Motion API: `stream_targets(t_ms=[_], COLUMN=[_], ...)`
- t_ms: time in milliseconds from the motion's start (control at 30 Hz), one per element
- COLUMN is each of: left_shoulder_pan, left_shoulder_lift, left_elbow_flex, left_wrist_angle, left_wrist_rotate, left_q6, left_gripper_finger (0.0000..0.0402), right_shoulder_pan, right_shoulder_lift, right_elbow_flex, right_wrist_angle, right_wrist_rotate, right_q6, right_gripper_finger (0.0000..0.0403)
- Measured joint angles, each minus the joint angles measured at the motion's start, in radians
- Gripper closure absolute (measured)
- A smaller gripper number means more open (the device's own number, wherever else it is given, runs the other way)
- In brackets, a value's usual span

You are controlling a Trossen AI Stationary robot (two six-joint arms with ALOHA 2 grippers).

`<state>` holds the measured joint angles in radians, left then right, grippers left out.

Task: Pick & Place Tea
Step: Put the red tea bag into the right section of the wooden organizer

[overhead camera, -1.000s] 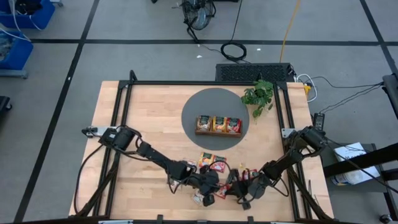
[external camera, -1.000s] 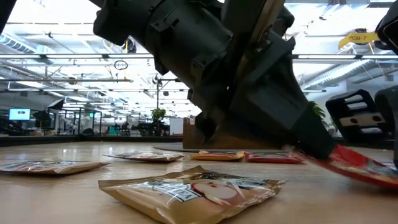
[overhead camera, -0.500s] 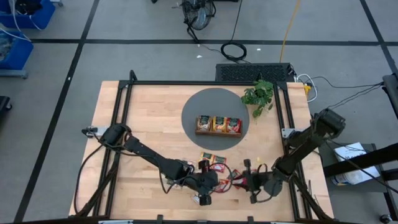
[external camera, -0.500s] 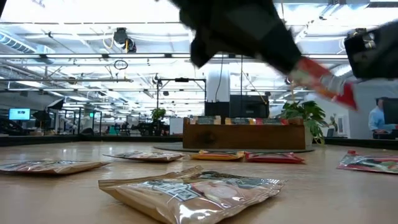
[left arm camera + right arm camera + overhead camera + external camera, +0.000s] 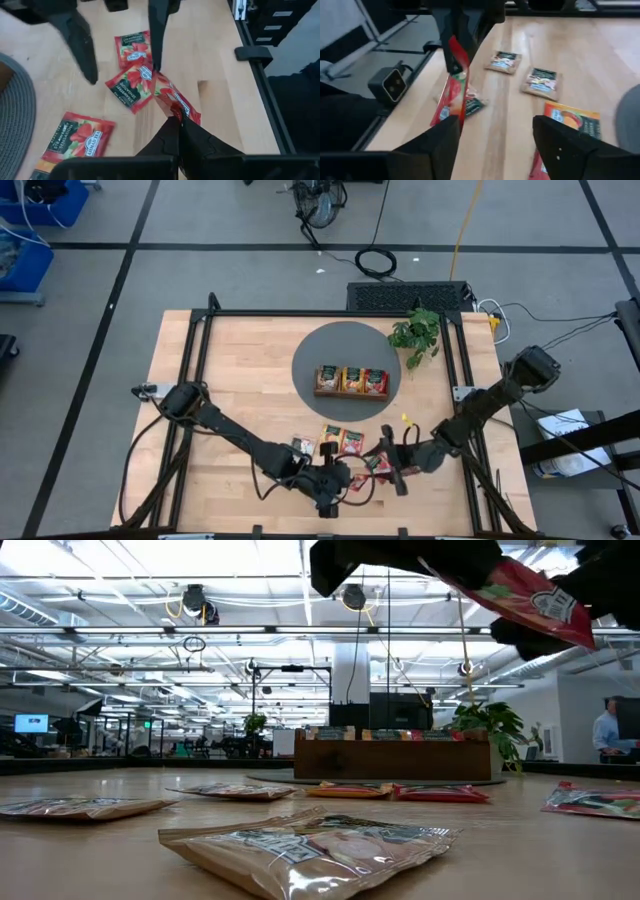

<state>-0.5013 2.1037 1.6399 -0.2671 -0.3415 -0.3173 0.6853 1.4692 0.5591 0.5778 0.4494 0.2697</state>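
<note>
Lifting red tea packet (image 5: pixel 176 102), left gripper (image 5: pixel 179 121) clamped; right gripper (image 5: pixel 495 132) has released.

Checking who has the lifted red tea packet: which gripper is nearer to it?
Left. The left gripper is shut on the red tea packet, holding it above the table. The right gripper is open, facing the packet with a gap between them.

One red tea packet (image 5: pixel 176 102) hangs in the air, pinched at one end and tilted, above the table's near edge. Other flat red (image 5: pixel 132 86), orange-yellow (image 5: pixel 572 121) and beige-green (image 5: pixel 310 845) packets lie scattered flat on the wood near it; more stand upright in the wooden tray (image 5: pixel 351 391).
</note>
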Motion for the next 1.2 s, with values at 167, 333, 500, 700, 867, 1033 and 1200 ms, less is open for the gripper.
stream_targets(t_ms=[167,333,500,700,867,1033,1200], left_shoulder_pan=[0.005,0.020,0.029,0.031,0.031,0.034,0.034], left_shoulder_lift=[0.004,0.004,0.004,0.004,0.004,0.004,0.004], left_elbow_flex=[0.000,0.000,0.000,0.000,0.000,0.000,0.000], left_wrist_angle=[-0.002,0.000,0.005,0.007,0.007,0.006,0.006], left_wrist_rotate=[0.000,-0.001,-0.002,-0.002,-0.001,-0.001,-0.004], left_q6=[-0.003,-0.005,-0.001,-0.001,0.000,-0.006,0.002], left_gripper_finger=[0.0397,0.0392,0.0397,0.0396,0.0390,0.0366,0.0336], right_shoulder_pan=[-0.074,-0.121,-0.128,-0.128,-0.128,-0.128,-0.127], right_shoulder_lift=[-0.001,0.002,0.011,0.055,0.064,0.064,0.064], right_elbow_flex=[0.000,0.000,0.000,0.001,0.001,0.001,-0.018], right_wrist_angle=[0.016,0.008,0.011,0.069,0.099,0.092,0.121], right_wrist_rotate=[-0.198,-0.314,-0.348,-0.349,-0.348,-0.346,-0.341], right_q6=[0.043,0.052,0.040,-0.004,-0.070,-0.088,-0.122], right_gripper_finger=[0.0162,0.0180,0.0200,0.0268,0.0363,0.0389,0.0397])
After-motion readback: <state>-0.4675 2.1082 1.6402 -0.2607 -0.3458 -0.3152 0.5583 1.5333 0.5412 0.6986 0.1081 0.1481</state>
